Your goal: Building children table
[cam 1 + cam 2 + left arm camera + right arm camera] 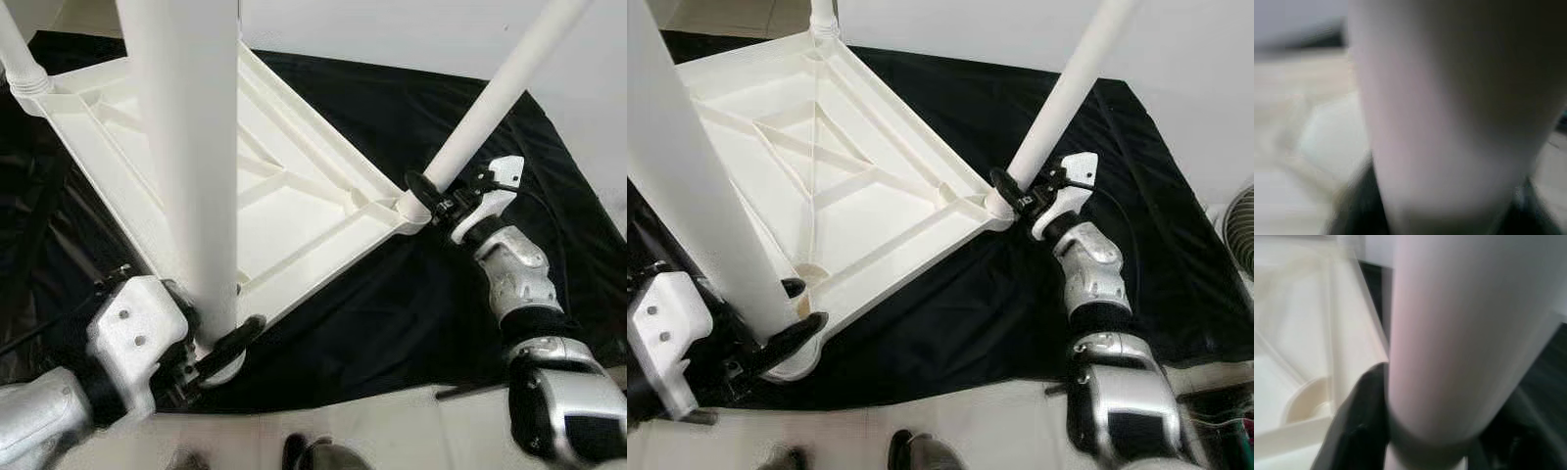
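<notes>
- The white plastic tabletop (pixel 823 186) is laid upside down on a black cloth (pixel 1136 196), its ribbed, smooth underside turned upward.
- A round white leg (pixel 191 147) is seated in the near corner socket; its base is clasped between the closed black fingers of the left gripper (pixel 220 352).
- A second tubular leg (pixel 1068 83) is set in the right corner, gripped at its foot by the right gripper (pixel 1014 191).
- A third leg (pixel 20 59) is seen at the far left corner.

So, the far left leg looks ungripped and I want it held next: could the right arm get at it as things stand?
Probably not yet. The right gripper is clamped around a leg at the tabletop's right corner, and the far left leg stands across the underside, nearer the left gripper.
</notes>
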